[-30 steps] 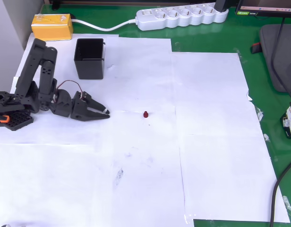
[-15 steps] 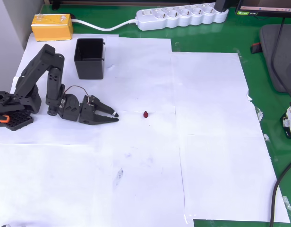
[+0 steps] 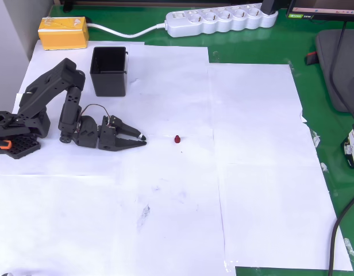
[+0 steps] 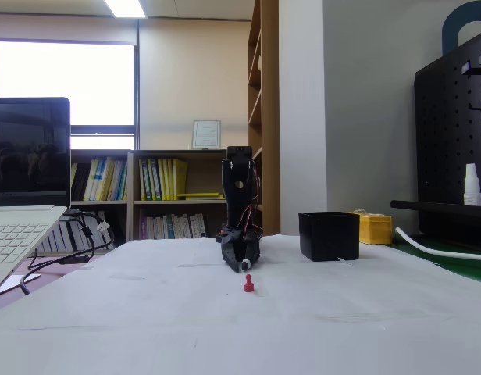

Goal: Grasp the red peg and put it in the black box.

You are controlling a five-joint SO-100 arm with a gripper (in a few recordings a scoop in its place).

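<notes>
On the white paper (image 3: 257,144), the gripper (image 3: 143,138) has slid a bit closer to the red peg (image 3: 177,138), fingers slightly apart.

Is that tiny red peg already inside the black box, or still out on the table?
Still out. The tiny dark red rounded peg lies on the white paper, apart from the square black plastic box, with the claw short of it.

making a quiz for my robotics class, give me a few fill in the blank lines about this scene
1. In the overhead view, the red peg lies on ____ paper, to the right of the gripper.
2. The black box stands upright and its inside looks ____.
3. Left of the black box in the overhead view sits a ____ block.
4. The gripper is ____ the peg, not touching it.

Missing words: white; empty; yellow; apart from
</notes>
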